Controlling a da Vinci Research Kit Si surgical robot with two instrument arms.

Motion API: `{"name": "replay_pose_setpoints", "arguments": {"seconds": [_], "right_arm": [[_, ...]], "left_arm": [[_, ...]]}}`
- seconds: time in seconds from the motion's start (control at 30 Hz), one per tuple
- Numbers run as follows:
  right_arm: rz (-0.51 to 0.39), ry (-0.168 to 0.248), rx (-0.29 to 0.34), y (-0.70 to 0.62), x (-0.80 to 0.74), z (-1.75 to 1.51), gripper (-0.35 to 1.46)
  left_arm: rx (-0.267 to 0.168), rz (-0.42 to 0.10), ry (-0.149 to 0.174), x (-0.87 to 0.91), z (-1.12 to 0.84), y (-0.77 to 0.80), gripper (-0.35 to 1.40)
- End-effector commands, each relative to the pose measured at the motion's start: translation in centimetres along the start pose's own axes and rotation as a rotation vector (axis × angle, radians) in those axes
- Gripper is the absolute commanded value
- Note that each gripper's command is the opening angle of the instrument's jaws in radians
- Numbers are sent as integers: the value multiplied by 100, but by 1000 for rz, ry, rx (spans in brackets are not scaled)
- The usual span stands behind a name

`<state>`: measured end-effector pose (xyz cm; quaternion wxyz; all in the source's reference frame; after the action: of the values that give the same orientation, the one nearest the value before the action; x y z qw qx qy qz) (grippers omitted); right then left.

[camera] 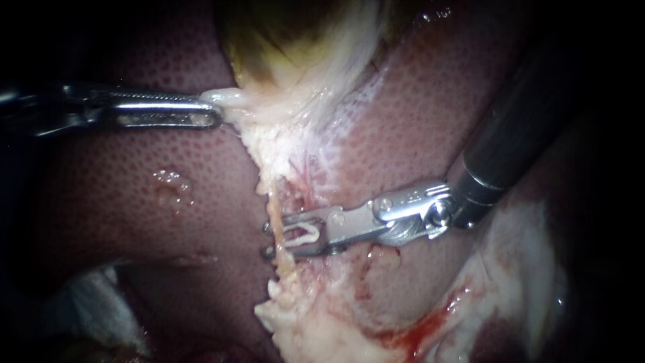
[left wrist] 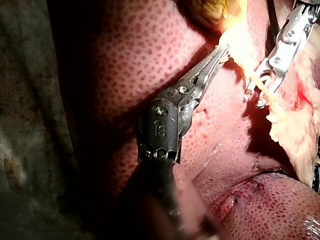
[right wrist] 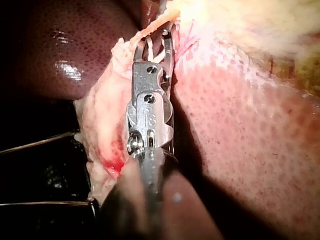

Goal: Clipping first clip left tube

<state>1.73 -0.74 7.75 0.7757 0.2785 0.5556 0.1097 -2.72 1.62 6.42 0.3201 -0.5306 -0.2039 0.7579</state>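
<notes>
Clipping step: right tool (camera: 266, 239), jaws open behind the left tube (camera: 273, 208); left tool (camera: 217, 113) clamps tissue (camera: 232, 99). Next, get the jaws astride the tube, then squeeze shut squarely.

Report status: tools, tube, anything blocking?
Left tool shut on gallbladder tissue. Right tool open behind tube, clip unclosed. Nothing in the way.

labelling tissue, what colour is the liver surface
Liver: pinkish red, finely dark-speckled; best in endoscope view.

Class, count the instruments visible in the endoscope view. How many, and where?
2. The left instrument holds pale tissue under the gallbladder; the right instrument has both jaws behind the tube, centre.
</notes>
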Motion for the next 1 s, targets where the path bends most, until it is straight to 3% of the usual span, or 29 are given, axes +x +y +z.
{"name": "replay_pose_setpoints", "arguments": {"seconds": [0.03, 0.53, 1.0], "right_arm": [[0, 0, 0, 0, 0, 0, 11], [15, 4, 3, 4, 16, -30, 17], [16, 6, 12, -3, 27, -57, 21]], "left_arm": [[-1, 0, 0, 0, 0, 0, -35], [-1, 1, 0, -1, -1, 0, -35], [1, 0, 0, -1, -3, 0, -35]]}}
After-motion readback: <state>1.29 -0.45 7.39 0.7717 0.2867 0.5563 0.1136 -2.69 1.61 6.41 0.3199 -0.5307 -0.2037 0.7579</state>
